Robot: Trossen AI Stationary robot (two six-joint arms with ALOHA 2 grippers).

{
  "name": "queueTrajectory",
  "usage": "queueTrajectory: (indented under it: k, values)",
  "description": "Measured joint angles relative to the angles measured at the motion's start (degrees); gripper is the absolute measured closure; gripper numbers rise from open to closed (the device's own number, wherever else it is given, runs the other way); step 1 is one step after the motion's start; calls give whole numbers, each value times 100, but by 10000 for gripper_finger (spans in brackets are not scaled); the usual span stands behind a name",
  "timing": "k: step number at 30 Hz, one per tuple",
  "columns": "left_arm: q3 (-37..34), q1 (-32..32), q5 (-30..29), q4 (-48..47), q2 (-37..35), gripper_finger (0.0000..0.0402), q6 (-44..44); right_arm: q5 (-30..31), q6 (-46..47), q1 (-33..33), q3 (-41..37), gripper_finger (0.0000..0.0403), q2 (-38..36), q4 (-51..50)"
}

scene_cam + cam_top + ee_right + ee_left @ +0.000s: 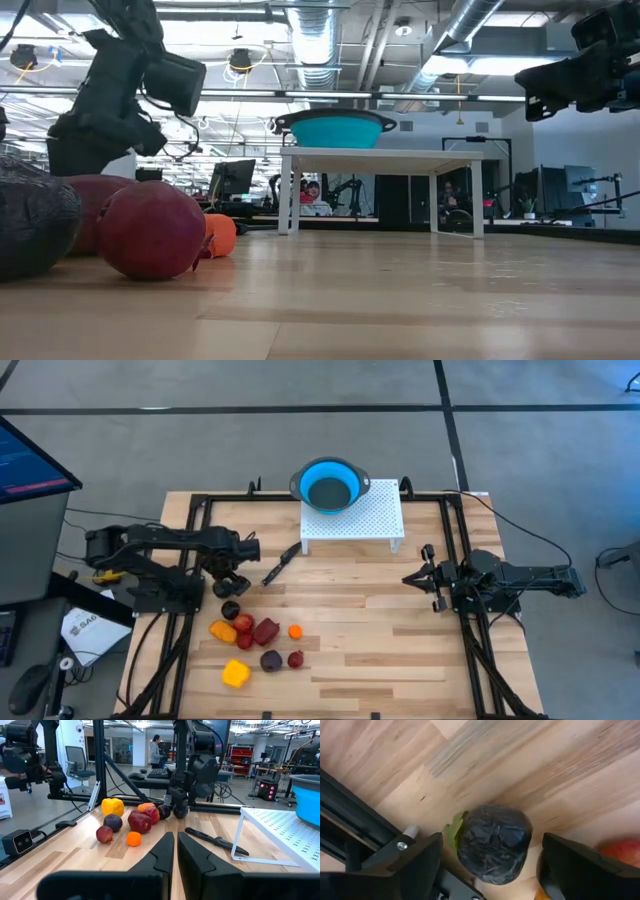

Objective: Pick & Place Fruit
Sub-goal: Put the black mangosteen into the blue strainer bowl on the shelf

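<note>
From my station I log the left claw (pixel 487 865) nearest the work: its two fingers are spread wide, straddling a dark purple fruit (pixel 493 850) that sits on the bench (pixel 380 630) directly between them, not yet gripped. In the high view that fruit (pixel 231 610) lies at the edge of the fruit cluster closest to the left arm, just under the claw (pixel 230 582). I judge the next move to be a straight closure; the fruit reads roughly round with a green tip pointing sideways across the gap, so no long axis matters much.

Taking that dark fruit as my landmark, the other fruit lies just beyond it: orange and red pieces touching one another, a small orange one (pixel 295 631) a little apart, then a blocky yellow one (pixel 235 674) farthest out.

Farther from it, a slim black knife (pixel 279 565) lies beside a white perforated stand (pixel 352 520) carrying the blue bowl (pixel 330 484).

Well apart on the opposite side, the right claw (pixel 176 851) waits, fingers pressed nearly together, holding nothing. The left arm is clearly nearer.
</note>
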Motion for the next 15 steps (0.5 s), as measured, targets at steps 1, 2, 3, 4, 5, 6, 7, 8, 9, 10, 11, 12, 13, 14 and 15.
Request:
queueTrajectory:
  k: [1, 2, 3, 4, 5, 6, 7, 8, 9, 10, 11, 12, 13, 14, 15]
  values:
    - [-21, -23, 0, 1, -7, 68, -60, 0, 1, 0, 1, 386, 0, 1]
    - [-65, -48, -1, 3, 7, 69, -120, 0, 2, 0, 0, 386, 0, 1]
    - [-131, -83, 1, 4, 42, 70, -147, 0, 2, 0, -1, 386, 0, 0]
    - [-187, -121, 6, -17, 80, 71, -156, 0, 2, 2, 0, 386, 0, 2]
    - [-236, -154, 9, -12, 103, 72, -164, 0, 2, 0, 1, 386, 0, 2]
    - [-271, -180, 10, -10, 120, 74, -162, 0, 2, 0, 0, 386, 0, 2]
    - [-285, -203, 14, 0, 141, 75, -164, 0, 2, 2, -1, 386, 0, 2]
    - [-285, -230, 21, 20, 162, 77, -165, 0, 2, 0, -1, 386, 0, 3]
    - [-285, -242, 21, 46, 172, 79, -167, 0, 2, 0, 1, 386, 0, 2]
    - [-285, -266, 19, 39, 167, 82, -202, 0, 2, 0, -1, 386, 0, 3]
    - [-285, -292, 19, 34, 167, 86, -242, 0, 2, 0, 1, 386, 0, 4]
    - [-285, -323, 15, 37, 168, 91, -265, 0, 2, 0, 1, 386, 0, 2]
    - [-285, -356, 12, 35, 166, 98, -277, 0, 2, 0, -2, 386, 0, 2]
    - [-285, -389, 9, 31, 166, 105, -277, 0, 2, 0, -1, 386, 0, 2]
    - [-284, -416, 7, 27, 166, 112, -277, 0, 2, 0, 1, 386, 0, 2]
